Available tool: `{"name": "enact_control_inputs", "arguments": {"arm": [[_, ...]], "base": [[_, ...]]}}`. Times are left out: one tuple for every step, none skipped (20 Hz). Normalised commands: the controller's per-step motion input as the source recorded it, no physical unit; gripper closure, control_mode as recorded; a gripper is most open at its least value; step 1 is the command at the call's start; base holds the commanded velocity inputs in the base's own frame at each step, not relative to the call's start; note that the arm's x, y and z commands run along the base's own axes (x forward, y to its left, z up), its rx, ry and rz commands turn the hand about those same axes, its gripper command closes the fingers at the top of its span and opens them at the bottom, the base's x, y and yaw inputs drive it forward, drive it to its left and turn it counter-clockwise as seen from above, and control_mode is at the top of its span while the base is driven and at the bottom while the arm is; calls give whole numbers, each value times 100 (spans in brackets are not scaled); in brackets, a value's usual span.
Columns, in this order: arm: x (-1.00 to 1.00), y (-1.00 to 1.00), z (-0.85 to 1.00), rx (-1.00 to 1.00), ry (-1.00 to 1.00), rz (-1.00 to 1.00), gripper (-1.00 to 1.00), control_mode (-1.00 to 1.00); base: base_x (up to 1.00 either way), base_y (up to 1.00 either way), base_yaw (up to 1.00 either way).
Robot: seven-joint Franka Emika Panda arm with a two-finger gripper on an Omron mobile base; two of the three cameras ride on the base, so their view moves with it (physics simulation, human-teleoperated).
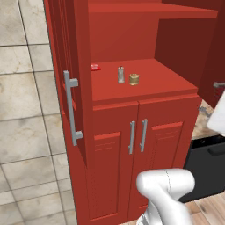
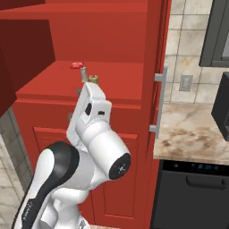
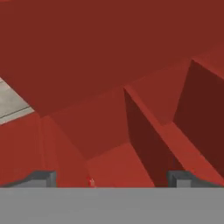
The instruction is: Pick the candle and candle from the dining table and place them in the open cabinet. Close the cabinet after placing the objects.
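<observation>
The tall red cabinet (image 1: 145, 92) stands open, its doors swung wide to either side, leaving free room before the inner shelf (image 1: 167, 81). Both candles, the grey candle (image 1: 121, 74) and the golden candle (image 1: 134, 79), already sit mid-shelf, clear of its front edge. The tool (image 3: 111, 178) is spread and empty, suggesting door-closing comes next.
</observation>
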Motion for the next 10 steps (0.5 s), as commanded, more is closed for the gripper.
{"name": "enact_control_inputs", "arguments": {"arm": [[-78, 28, -18, -4, -53, -5, -100, -100], [-74, 22, -13, -3, -51, -6, -100, -100], [-70, 12, -9, -1, -50, -6, -100, -100], [-62, 2, -5, 0, -47, -6, -100, -100], [-57, 0, -3, 0, -46, -6, -100, -100], [-51, 0, -3, 0, -46, -5, -100, -100], [-49, 0, -4, 0, -46, -4, -100, -100], [-46, 0, -5, 0, -46, -3, -100, -100], [-42, 0, -5, 0, -46, -1, -100, -100], [-42, 0, -6, 0, -47, -1, -100, -100]], "base": [[0, 0, 0], [0, 0, 0], [0, 0, 0], [0, 0, 0], [0, 0, 0], [0, 0, 0], [0, 0, 0], [0, 0, 0], [0, 0, 0], [0, 0, 0]]}}
